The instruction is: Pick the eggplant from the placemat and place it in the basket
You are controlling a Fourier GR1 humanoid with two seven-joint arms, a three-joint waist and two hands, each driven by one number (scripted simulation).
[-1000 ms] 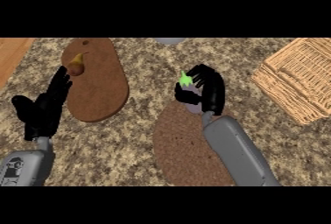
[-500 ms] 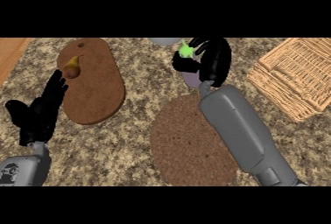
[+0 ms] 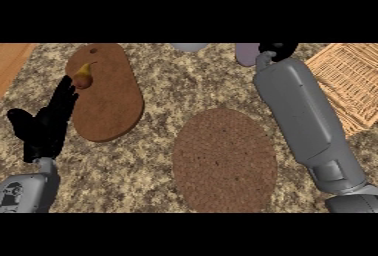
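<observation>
eggplant is only partly in my sight right now; the round brown woven placemat [image 3: 224, 160] lies bare on the speckled stone counter [image 3: 177, 80]. my right hand [image 3: 277, 49] is far up at the top edge, only a dark sliver showing past the long grey forearm [image 3: 303, 115], but it is carrying the eggplant. just left of it i see the eggplant's pale lilac-grey shape [image 3: 246, 52], partly cut off. the wicker basket [image 3: 353, 85] sits at the right edge, beside the forearm. my left hand [image 3: 46, 127] rests at the lower left, fingers straight and holding nothing, its tips touching the brown wooden cutting board [image 3: 107, 95], which carries a small orange-brown item [image 3: 82, 77].
</observation>
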